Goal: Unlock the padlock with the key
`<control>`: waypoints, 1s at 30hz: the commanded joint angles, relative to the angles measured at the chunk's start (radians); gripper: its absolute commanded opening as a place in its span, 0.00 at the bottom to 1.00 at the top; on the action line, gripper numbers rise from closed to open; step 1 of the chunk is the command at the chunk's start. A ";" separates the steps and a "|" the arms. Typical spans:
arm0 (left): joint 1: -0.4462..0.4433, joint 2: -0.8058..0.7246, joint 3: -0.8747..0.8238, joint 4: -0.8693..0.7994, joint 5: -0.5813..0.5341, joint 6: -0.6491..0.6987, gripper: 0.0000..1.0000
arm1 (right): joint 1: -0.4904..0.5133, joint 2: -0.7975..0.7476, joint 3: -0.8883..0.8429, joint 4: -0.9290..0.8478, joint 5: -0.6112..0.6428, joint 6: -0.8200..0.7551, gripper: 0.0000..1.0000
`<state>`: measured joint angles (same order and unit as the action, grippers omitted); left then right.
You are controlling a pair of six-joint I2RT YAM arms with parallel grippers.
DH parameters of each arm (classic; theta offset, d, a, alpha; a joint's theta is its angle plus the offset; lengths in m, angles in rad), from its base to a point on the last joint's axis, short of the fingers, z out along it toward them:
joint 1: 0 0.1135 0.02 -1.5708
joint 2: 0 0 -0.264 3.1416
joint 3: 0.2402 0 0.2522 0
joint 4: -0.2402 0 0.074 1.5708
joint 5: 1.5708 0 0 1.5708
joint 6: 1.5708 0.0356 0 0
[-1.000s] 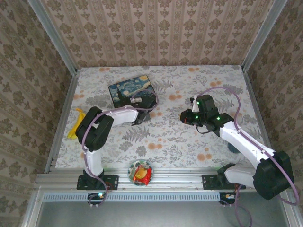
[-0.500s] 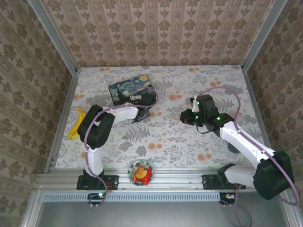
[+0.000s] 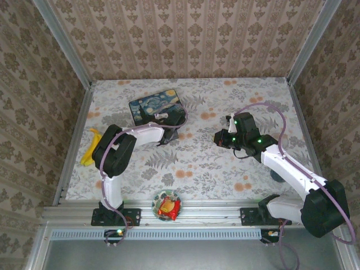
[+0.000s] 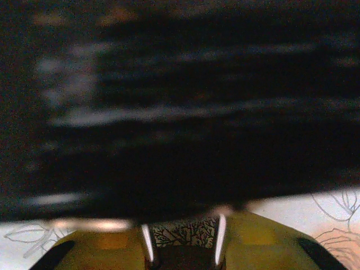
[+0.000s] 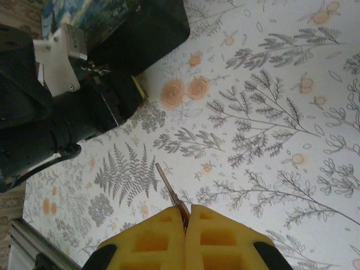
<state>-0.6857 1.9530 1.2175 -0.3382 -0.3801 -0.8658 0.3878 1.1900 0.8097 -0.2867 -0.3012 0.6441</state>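
Key (image 5: 167, 187) is sticking out from between the yellow pads of the right hand (image 5: 185, 215), which is clamping it with no gap showing. It is a thin shaft whose long axis is running up and to the left in the right wrist view, its free tip pointing toward the left hand (image 3: 167, 136) and the painted tin box (image 3: 153, 107). That box is lying flat on the tabletop (image 3: 236, 101) with its lid closed, so its contents are hidden. At the near edge a small bowl (image 3: 156, 201) is holding a red-and-yellow packet (image 3: 169, 208).

The left hand is sitting just beside the box's near right corner. In the left wrist view its pads (image 4: 95, 250) are standing narrowly apart, with two thin silvery strips (image 4: 219, 242) showing in the gap — whether they are gripping anything I cannot tell. The box's side is looming there as a dark blur. The padlock is not making itself out clearly, so I cannot tell where it is lying. From above, the key is too small to see.
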 commanded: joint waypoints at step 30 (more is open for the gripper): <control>-0.144 -0.159 -0.091 0.144 0.382 -0.182 0.00 | 0.049 -0.116 -0.440 0.402 0.050 0.103 0.00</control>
<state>-0.8177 1.8446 1.1313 -0.2436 -0.0288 -1.0073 0.4156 1.0676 0.3908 0.0292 -0.2848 0.7307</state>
